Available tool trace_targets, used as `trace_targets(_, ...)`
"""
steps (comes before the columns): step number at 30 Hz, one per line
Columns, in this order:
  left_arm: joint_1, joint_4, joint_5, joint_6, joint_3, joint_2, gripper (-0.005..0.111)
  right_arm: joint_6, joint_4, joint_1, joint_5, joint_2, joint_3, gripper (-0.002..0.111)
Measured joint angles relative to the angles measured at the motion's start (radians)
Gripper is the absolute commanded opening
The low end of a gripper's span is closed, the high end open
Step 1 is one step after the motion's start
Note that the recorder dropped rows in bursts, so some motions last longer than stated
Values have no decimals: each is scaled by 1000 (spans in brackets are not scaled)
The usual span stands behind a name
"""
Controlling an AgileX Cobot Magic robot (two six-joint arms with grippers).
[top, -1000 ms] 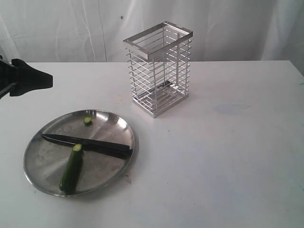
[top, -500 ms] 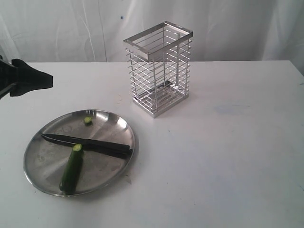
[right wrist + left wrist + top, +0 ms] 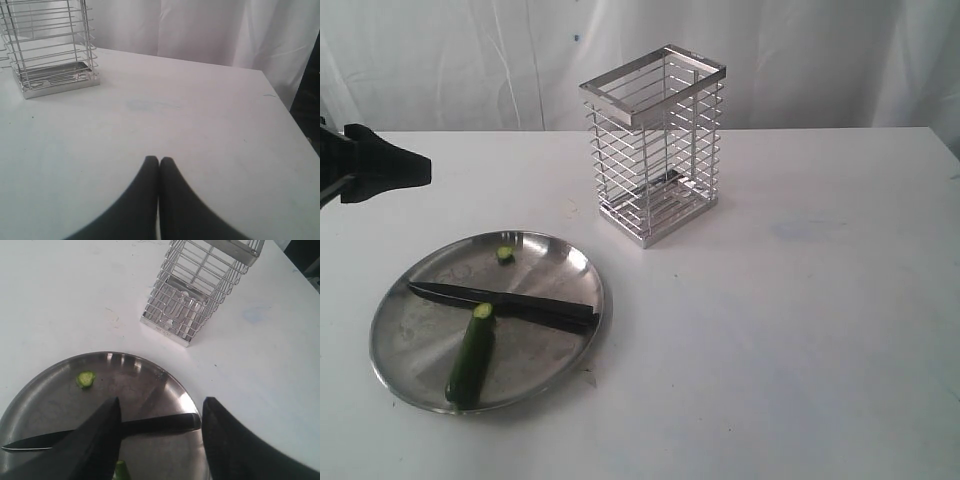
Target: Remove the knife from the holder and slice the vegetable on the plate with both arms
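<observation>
I am logging no change from a second ago: slim black knife (image 3: 505,306) lying across round steel plate (image 3: 535,262), beside slender dark-green vegetable (image 3: 471,360). My left gripper (image 3: 161,401) is gaping empty; right gripper (image 3: 159,160) is pinched together.

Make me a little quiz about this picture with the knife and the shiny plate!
1. True or false: the knife lies on the plate.
2. The wire holder has inside it: A a spoon, B a fork, C nothing.
3. How many green vegetable pieces are on the plate?
Key: 1 true. 2 C. 3 two: the long piece and the small slice.
</observation>
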Motion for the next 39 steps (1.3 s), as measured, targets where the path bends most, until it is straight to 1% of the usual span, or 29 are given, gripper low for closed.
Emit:
trace_targets(14, 0, 0, 0, 0, 0, 0, 53, 0, 0, 0, 0, 0, 0, 0)
trace_targets(16, 0, 29, 0, 0, 6, -5, 53, 0, 0, 0, 0, 0, 0, 0)
trace_targets(18, 0, 121, 0, 0, 8, -27, 53, 0, 0, 0, 0, 0, 0, 0)
trace_targets(21, 0, 338, 0, 0, 8, -84, 53, 0, 0, 0, 0, 0, 0, 0)
trace_targets(23, 0, 510, 0, 0, 8, -139, 53, 0, 0, 0, 0, 0, 0, 0)
trace_targets(25, 0, 630, 0, 0, 9, -200, 53, 0, 0, 0, 0, 0, 0, 0)
trace_targets(28, 0, 712, 0, 0, 10, -322, 53, 0, 0, 0, 0, 0, 0, 0)
trace_targets(31, -4, 731, -20, 0, 32, -467, 53, 0, 0, -2, 0, 0, 0, 0)
trace_targets(33, -7, 710, -39, 0, 56, -552, 53, 0, 0, -2, 0, 0, 0, 0)
trace_targets(36, -7, 593, -99, 2, 126, -705, 53, 0, 0, -2, 0, 0, 0, 0)
trace_targets(37, -7, 528, -130, 2, 154, -769, 53, 0, 1, -2, 0, 0, 0, 0)
trace_targets(39, -9, 455, -206, 4, 212, -856, 53, 0, 1, -2, 0, 0, 0, 0)
